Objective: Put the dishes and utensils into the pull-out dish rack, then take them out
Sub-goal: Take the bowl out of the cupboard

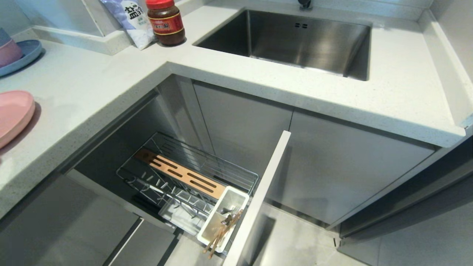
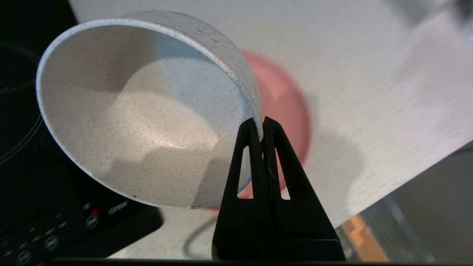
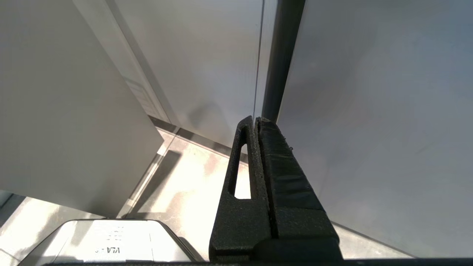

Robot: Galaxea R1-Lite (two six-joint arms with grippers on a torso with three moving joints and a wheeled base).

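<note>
In the left wrist view my left gripper (image 2: 259, 122) is shut on the rim of the cream-white speckled bowl (image 2: 140, 111), which hangs tilted above the counter. The pink plate (image 2: 288, 107) lies on the counter beneath it, and also shows as the pink plate (image 1: 13, 114) at the left edge of the head view. The pull-out dish rack (image 1: 184, 173) stands open under the counter, its wire basket holding a slotted wooden board. Chopsticks (image 1: 221, 232) and metal utensils (image 1: 226, 216) stand in its white cutlery tray (image 1: 240, 195). Neither arm appears in the head view. My right gripper (image 3: 255, 120) is shut and empty, low beside the cabinet fronts.
A steel sink (image 1: 295, 40) is set in the counter at the back. A sauce jar (image 1: 166, 22) and a white bag (image 1: 131, 20) stand in the corner. A blue plate with stacked bowls (image 1: 16, 53) sits at far left. A black cooktop (image 2: 33, 207) lies beside the bowl.
</note>
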